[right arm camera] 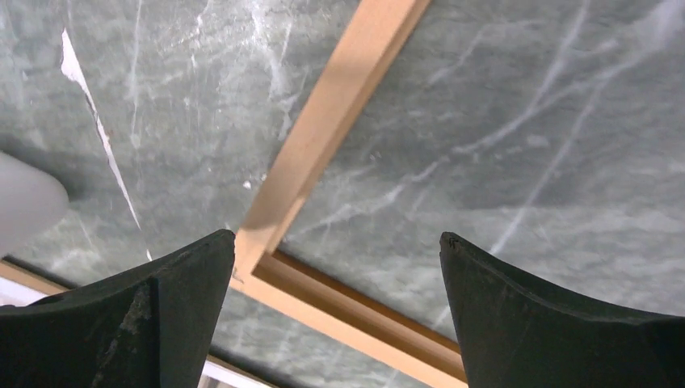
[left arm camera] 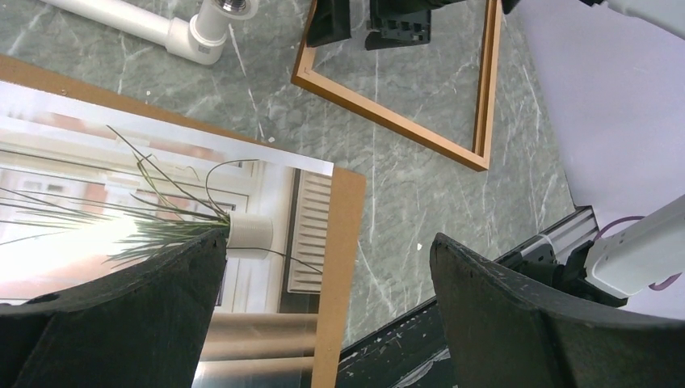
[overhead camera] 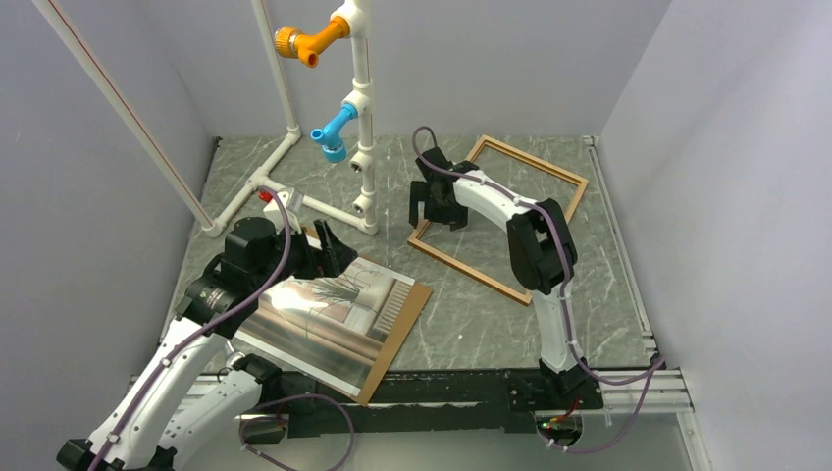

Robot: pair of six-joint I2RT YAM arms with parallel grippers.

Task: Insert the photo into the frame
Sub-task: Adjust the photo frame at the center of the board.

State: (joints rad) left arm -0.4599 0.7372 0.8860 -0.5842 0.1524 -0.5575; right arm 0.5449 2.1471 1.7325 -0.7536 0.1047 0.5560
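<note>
Status: task not started, judging by the layout.

- photo [overhead camera: 329,319] lies flat, print side up, on the backing board [overhead camera: 407,314] at near-left of the table [overhead camera: 461,324]. Not in the frame.
- frame [overhead camera: 535,159] lies flat at far-right, well apart from photo. Opening shows only table through it. Can't tell if there's glass in it.
- L gripper [overhead camera: 332,251] hangs over the far edge of photo. Claw wide, holding nothing. Wrist cam agrees: fingers [left arm camera: 121,323] spread, with photo [left arm camera: 121,202] and board edge [left arm camera: 343,234] below and no contact visible.
- R gripper [overhead camera: 437,214] hangs over the frame's near-left corner. Claw wide, empty. Wrist cam shows the corner rail [right arm camera: 339,121] between the fingers [right arm camera: 557,323], gap to it unclear.

Left to do (my read): all of it.
1. Grab photo off the board w/o dragging the board along.
2. Carry it over to the frame.
3. Square it up and drop it into the opening.

R arm prob. there to steady the frame.

Count:
- photo x1
- frame x1
- backing board x1
- grippers x2, both empty
- white pipe stand [overhead camera: 358,108] x1, w/ orange fitting [overhead camera: 309,41] x1 and blue fitting [overhead camera: 334,130] x1
</note>
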